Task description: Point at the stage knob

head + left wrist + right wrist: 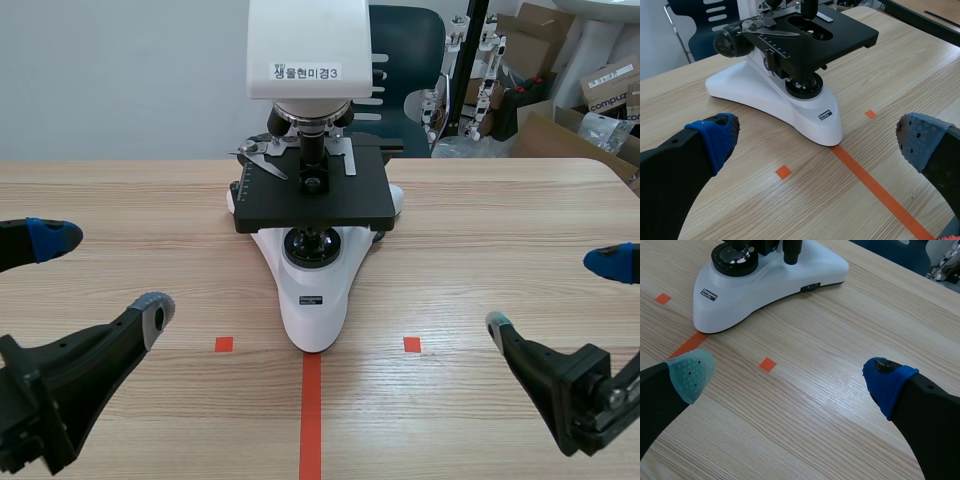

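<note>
The microscope (312, 215) is standing at the middle of the wooden table (500, 210). Its white base (315, 295) is tapering toward the robot, with the front tip sitting on the far end of the orange-red tape line. A white label (308, 72) on the head is showing black Korean print, "생물현미경3", under a smaller line too small to read. A small black badge (710, 294) on the front of the base is carrying white lettering too fine to make out. The black stage (312, 195) is lying flat above the base, with a white graduated scale running along its edge on the left arm's side. The stage knob (792, 250) is hanging as a black cylinder beneath the stage, on the side toward the right arm and above the base. The left gripper (105, 275) is hovering high over the table, nearer the robot than the microscope, its fingers spread wide and grasping nothing, well apart from the knob. The right gripper (553, 293) is hovering on the opposite side, likewise spread with nothing between its pads. Behind the table a dark chair (410, 40) is standing, and a cardboard box (612, 85) is showing print beginning "compuz".
</note>
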Robot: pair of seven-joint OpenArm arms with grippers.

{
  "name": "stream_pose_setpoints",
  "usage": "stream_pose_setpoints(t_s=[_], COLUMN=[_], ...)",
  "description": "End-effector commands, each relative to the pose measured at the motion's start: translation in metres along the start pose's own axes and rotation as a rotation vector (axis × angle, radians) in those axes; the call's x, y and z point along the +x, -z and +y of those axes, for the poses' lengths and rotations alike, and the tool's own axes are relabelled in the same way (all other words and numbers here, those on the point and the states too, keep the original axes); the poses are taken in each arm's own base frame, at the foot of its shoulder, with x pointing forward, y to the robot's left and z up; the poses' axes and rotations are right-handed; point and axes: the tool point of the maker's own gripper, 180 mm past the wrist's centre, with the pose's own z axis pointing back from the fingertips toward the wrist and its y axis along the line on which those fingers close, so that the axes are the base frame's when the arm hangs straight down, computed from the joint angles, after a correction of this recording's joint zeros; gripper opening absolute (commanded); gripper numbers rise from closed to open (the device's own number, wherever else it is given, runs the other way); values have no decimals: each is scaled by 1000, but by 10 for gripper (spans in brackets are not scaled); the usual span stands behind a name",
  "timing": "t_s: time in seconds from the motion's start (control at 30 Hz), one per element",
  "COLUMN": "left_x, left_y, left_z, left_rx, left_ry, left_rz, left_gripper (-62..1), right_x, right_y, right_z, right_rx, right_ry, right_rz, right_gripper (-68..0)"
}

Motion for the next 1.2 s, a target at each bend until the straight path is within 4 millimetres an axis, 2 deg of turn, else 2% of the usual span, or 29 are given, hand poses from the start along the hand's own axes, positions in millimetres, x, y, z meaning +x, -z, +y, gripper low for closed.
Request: stream_pose_setpoints(t_s=[0.0, 0.73, 0.9, 1.17], left_x=[9, 9, 9, 9], left_y=[1, 1, 1, 1], left_z=[-2, -2, -2, -2], left_rx=[-3, -3, -3, -3], left_ry=[-4, -4, -4, -4], left_rz=[-32, -32, -32, -32], left_gripper=[14, 14, 14, 14], right_x=[9, 9, 17, 18], right_y=[1, 1, 1, 1], right_z=[-3, -3, -2, -3], right_rx=[2, 2, 2, 2], right_ry=[-13, -12, -5, -6], right_rz=[-29, -32, -77, -81], right_gripper=[4, 4, 4, 4])
